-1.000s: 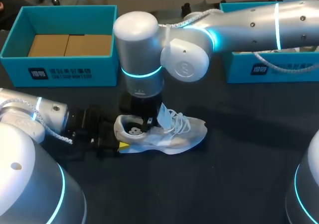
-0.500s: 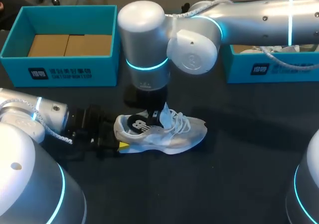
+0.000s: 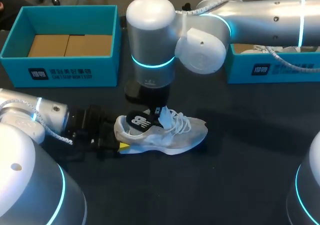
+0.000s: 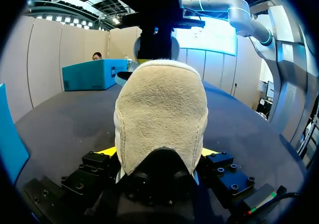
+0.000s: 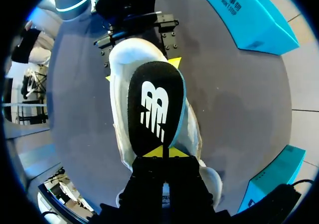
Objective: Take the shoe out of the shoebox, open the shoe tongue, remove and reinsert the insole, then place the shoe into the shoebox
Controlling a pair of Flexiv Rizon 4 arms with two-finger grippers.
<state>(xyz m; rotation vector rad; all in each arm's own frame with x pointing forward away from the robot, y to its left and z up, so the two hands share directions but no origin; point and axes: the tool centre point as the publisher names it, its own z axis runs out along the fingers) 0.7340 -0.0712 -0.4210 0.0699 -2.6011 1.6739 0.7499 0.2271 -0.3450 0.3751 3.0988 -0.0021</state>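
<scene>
Shoe (image 3: 172, 135): white, upright on table (image 3: 240, 175), between left box (image 3: 60, 67) and right box (image 3: 272, 70), inside neither.

Left gripper (image 4: 158, 152): clamped on shoe's heel. Left wrist view gives a yellow tip on each side; head view gives one tip only.

Insole (image 5: 154, 109): black with white logo, lying over shoe's opening. Full face in right wrist view; tilted up toward the laces in head view; mere edge above the heel in left wrist view.

Right gripper (image 5: 163, 153): narrow, pinched on insole's middle. Tips plain in right wrist view, hidden in head view.
</scene>
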